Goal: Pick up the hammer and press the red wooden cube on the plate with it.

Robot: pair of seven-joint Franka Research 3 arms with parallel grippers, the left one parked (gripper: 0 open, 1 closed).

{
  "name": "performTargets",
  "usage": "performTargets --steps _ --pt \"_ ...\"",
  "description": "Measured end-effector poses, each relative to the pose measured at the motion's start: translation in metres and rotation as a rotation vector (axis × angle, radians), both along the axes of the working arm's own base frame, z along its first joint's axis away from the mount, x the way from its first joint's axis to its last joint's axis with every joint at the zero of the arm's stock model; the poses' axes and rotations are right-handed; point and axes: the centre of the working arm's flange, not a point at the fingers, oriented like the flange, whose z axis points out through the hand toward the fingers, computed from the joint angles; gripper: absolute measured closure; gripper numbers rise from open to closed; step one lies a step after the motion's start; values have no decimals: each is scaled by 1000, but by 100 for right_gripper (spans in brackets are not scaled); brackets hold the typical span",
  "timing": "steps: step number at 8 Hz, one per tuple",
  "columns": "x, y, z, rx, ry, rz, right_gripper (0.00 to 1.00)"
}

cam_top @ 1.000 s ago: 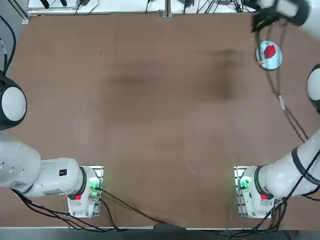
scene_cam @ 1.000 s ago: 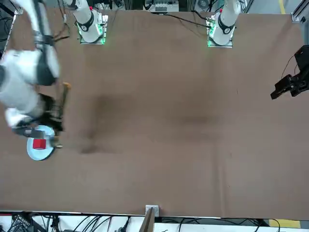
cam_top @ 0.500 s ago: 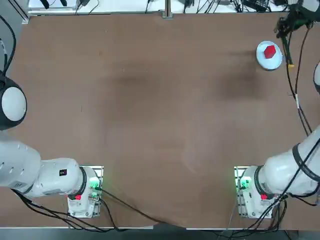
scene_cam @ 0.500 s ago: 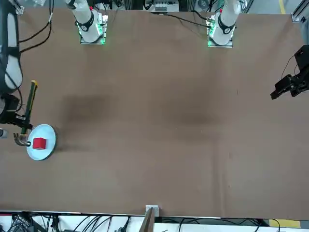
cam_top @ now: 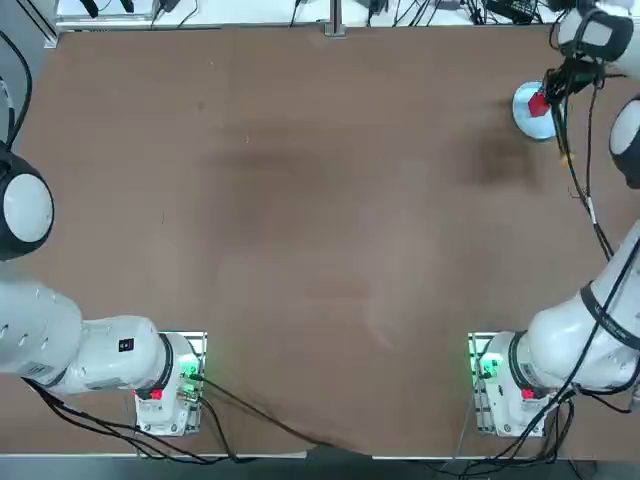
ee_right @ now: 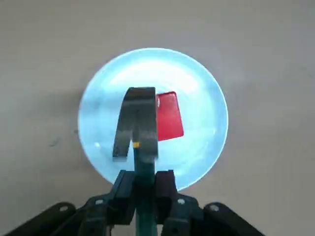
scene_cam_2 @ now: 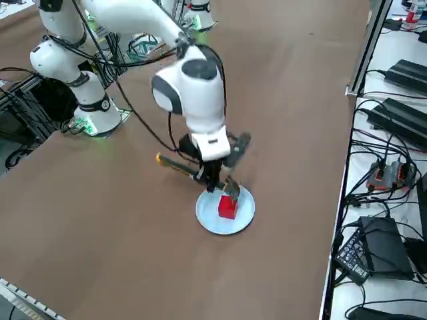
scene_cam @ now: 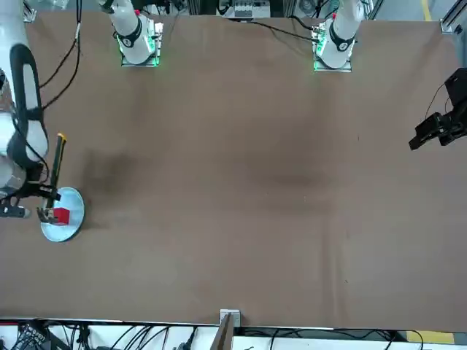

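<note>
Red wooden cube (ee_right: pixel 169 116) now under hammer (ee_right: pixel 136 123), right hand (ee_right: pixel 145 184) moved over plate (ee_right: pixel 206 93)

Hidden/cut: hammer (ee_right: pixel 138 132) handle lower part behind right gripper (ee_right: pixel 145 189) fingers, runs off frame edge, wrist view. Red wooden cube (cam_top: pixel 538 103) partly covered by hammer head in top view. Head–cube contact: can't tell. Plate (scene_cam: pixel 71 222) left side partly masked by arm, front view.

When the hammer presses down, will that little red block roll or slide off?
Probably not roll: the red wooden cube has flat faces. It might skid, since the plate looks glossy. The hammer head sits beside its centre, so it could tip.
</note>
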Motion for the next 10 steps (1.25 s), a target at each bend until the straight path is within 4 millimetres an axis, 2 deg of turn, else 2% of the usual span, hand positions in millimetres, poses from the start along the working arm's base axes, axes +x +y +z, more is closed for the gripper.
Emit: performTargets --steps 1,2,5,6,9,10 --pt "1 -3 -3 -2 -3 -4 79" --pt "4 -4 5 -6 -16 -3 79" --pt "3 -1 48 14 -1 -1 79" --pt "-2 0 48 25 26 -3 79" --pt "-6 0 2 33 81 -4 79" --pt "-5 0 -5 30 79 -2 79"
